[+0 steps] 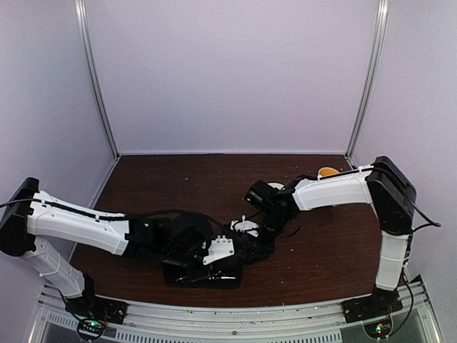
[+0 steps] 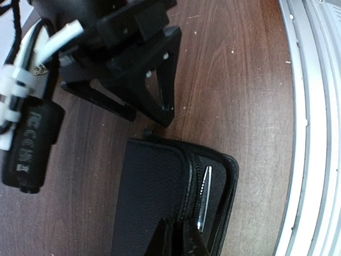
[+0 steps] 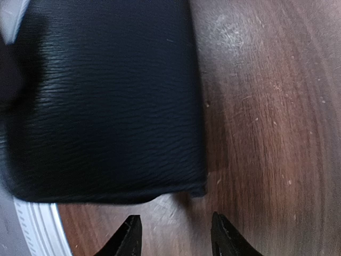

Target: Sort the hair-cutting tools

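A flat black zip case lies near the table's front edge. In the left wrist view the case is partly open, and a slim silver scissor blade shows inside along the zipper. My left gripper is closed on the edge of the case's lid; from above it sits over the case. My right gripper is open and empty, low over the wood beside a corner of the case. It also shows in the top view. The other scissors and the black stick pieces are hidden.
A small yellow-orange object sits at the back right, behind the right arm. The metal rail of the table's front edge runs close to the case. Both arms crowd the middle front of the brown wooden table.
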`<state>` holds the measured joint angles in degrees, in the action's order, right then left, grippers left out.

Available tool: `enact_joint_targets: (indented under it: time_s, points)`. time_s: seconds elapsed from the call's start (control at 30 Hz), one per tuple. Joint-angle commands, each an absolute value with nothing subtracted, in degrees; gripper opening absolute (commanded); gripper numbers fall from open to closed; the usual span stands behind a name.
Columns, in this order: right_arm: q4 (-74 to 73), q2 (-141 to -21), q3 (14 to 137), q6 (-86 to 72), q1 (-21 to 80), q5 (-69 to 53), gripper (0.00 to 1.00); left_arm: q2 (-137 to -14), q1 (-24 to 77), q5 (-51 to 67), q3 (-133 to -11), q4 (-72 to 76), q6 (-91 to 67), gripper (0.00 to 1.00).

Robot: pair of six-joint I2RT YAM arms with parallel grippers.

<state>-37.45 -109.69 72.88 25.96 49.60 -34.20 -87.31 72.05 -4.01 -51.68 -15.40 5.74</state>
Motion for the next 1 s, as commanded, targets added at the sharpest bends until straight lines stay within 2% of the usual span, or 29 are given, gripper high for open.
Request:
enact_joint_targets:
  time_s: [0.0, 0.17, 0.47, 0.6, 0.97]
  points:
    - [-37.6, -113.3, 75.5, 24.9, 50.1, -36.1, 0.45, -82.5, 72.2, -2.3, -48.6, -11.8, 5.8, 0.00]
    - [-37.7, -115.6, 76.4, 25.9, 50.2, -35.9, 0.47, -80.4, 72.5, -2.1, -46.3, -10.1, 6.7, 0.00]
    - [-44.3, -119.3, 81.1, 31.3, 50.5, -46.9, 0.47, -78.1, 73.6, -5.5, -45.0, -7.7, 7.1, 0.00]
    - [-46.3, -121.3, 83.3, 31.4, 50.7, -47.3, 0.46, -77.4, 73.9, -6.2, -44.8, -7.6, 7.0, 0.00]
    - [-48.1, -121.6, 82.6, 31.8, 50.5, -47.1, 0.19, -78.7, 73.9, -7.1, -44.5, -8.5, 6.7, 0.00]
